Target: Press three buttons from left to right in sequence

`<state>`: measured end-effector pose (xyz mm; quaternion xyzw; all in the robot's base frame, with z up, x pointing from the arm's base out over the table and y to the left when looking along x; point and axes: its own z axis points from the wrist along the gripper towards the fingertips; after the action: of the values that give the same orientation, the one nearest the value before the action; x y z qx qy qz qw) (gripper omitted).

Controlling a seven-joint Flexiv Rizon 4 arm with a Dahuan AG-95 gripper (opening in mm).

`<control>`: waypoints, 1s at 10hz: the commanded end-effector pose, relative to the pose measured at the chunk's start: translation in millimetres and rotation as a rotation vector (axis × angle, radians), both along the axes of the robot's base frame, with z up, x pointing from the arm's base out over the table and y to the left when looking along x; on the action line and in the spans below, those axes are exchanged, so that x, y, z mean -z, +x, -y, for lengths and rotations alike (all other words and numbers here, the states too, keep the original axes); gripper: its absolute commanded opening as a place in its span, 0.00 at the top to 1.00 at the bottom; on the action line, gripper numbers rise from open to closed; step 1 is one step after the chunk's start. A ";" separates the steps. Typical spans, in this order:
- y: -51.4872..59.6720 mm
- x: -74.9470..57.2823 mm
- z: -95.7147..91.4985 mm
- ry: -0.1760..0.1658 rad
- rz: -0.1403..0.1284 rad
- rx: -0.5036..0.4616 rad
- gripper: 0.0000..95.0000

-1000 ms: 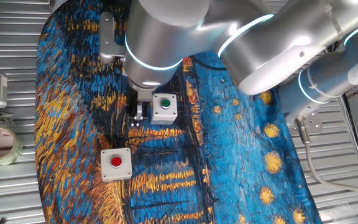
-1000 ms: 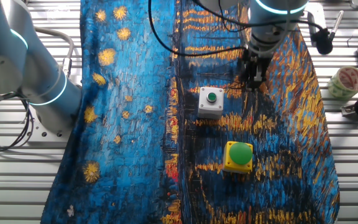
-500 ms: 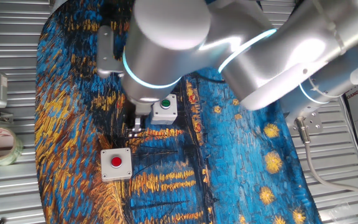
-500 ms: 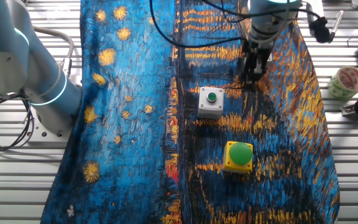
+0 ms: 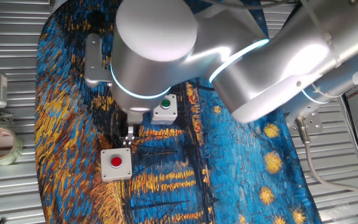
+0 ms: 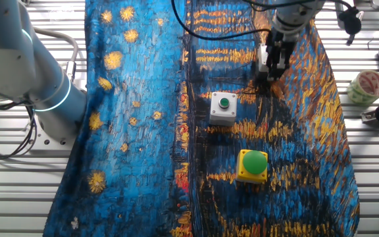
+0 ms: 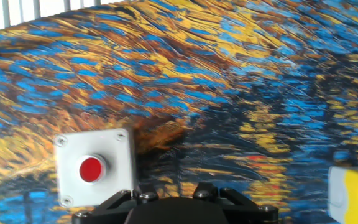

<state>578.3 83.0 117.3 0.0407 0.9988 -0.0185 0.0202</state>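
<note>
Red button box, hand view and one fixed view

The arm is thick and silver-grey, with glowing light-blue rings at the joints – black cables run along it (its black hand part has small screws).

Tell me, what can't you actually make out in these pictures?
- Tool fingertips: too small in both fixed views, below the hand view's edge; open or shut unknown.
- Yellow button box: hidden by the arm in one fixed view; cut off at the hand view's right edge.
- Red button box: hidden behind the tool in the other fixed view.
</note>
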 end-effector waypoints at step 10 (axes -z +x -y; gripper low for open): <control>4.5 -5.0 -30.2 0.024 0.044 0.027 0.60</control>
<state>582.7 112.8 122.8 0.0537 0.9978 -0.0067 0.0392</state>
